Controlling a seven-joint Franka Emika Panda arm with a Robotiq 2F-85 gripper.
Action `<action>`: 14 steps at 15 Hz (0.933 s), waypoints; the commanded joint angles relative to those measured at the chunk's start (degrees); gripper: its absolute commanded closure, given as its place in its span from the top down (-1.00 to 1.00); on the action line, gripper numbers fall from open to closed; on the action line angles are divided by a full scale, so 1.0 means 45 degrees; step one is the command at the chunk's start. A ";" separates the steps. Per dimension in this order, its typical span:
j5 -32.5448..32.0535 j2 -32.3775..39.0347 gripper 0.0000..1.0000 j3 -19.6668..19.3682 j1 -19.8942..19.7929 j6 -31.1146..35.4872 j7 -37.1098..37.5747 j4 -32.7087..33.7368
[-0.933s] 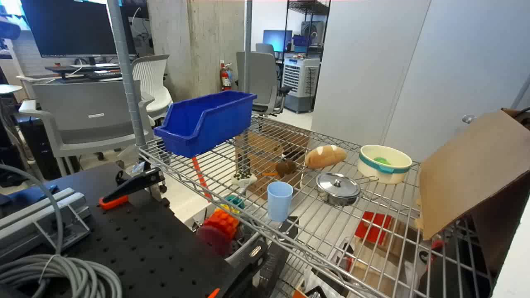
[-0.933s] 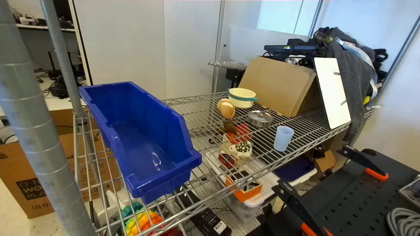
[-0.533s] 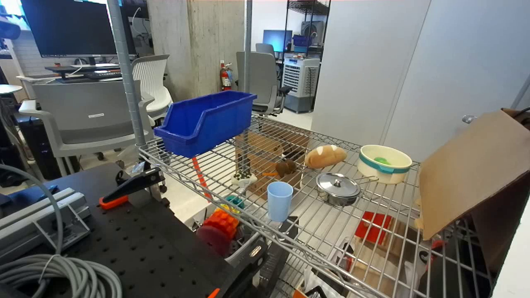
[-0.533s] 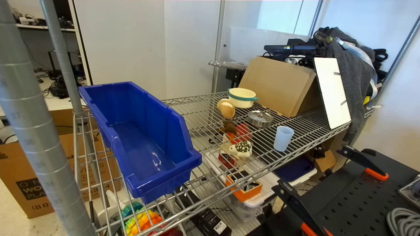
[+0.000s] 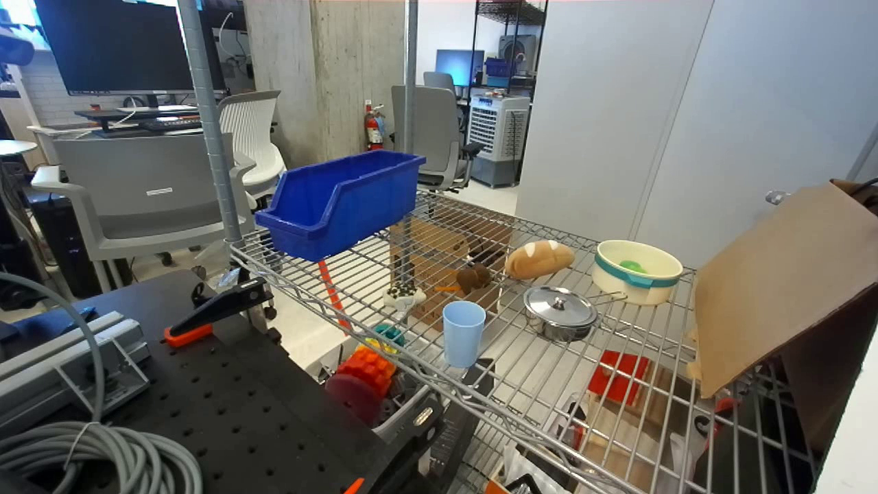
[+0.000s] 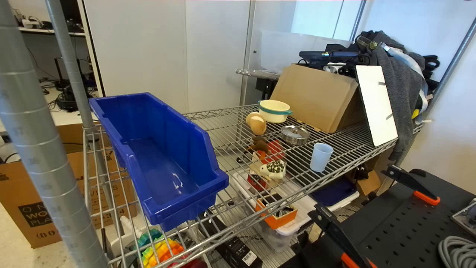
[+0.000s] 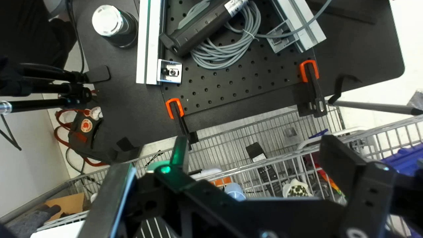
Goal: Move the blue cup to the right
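Reaching seemed the step: the fingers (image 7: 338,158) stood spread (holding nothing), the cup (image 6: 321,158) upright near the bench's (image 6: 353,143) edge; the next move probably called for grasping.

Blue cup (image 5: 464,335) — smooth plastic, bin (image 6: 158,163) — glossy plastic, shiny metal pot (image 5: 560,313), matt cardboard box (image 6: 312,97)

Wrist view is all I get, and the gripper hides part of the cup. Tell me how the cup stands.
Observer: Upright: both exterior views show the cup standing mouth up.
Operator: Name one thing that my view leaves out.
Observer: A pot, apart from the cup.
Operator: Check whether it is covered.
Observer: It is: its lid is on.
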 commanded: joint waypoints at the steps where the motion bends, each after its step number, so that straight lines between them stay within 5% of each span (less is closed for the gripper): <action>1: -0.0093 0.1278 1.00 -0.0299 -0.0171 0.2057 -0.0052 0.0216; 8: -0.0135 0.5015 1.00 -0.0825 -0.0681 0.8505 0.0674 -0.0079; 14: -0.1168 0.8235 1.00 -0.1408 -0.0454 1.1740 0.2007 0.0099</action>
